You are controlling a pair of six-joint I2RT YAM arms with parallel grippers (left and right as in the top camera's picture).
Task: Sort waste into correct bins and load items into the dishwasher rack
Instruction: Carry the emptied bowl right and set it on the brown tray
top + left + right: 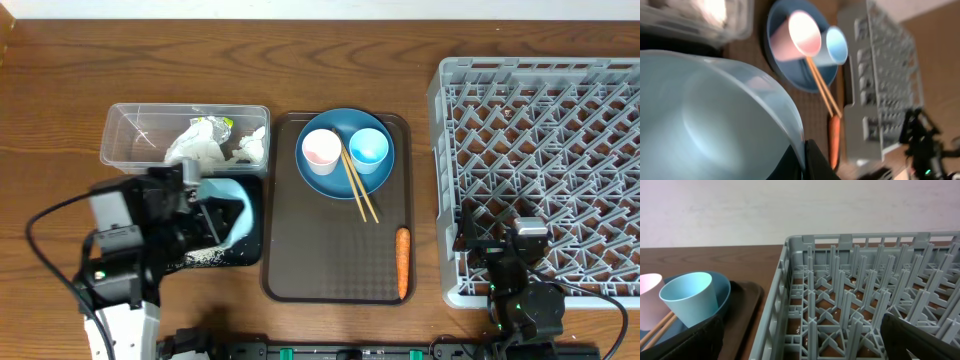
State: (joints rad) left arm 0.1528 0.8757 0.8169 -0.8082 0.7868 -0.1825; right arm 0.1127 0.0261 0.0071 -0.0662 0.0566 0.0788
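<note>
Left gripper (205,215) clamped on the rim of the light blue bowl (232,205), which tilts over the black tray (228,258) (rice grains (205,256) lie there). Right gripper (800,340), spread wide and empty, sits over the dishwasher rack (540,130). Pink cup (321,148), light blue cup (368,147) and chopsticks (358,190) rest on the blue plate (345,182); the carrot (403,262) lies on the brown tray (320,250).

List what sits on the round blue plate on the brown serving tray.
A pink cup and a light blue cup stand upright on the round blue plate, wooden chopsticks lying between them and overhanging its rim. Whatever lies beneath the cups is hidden.
</note>
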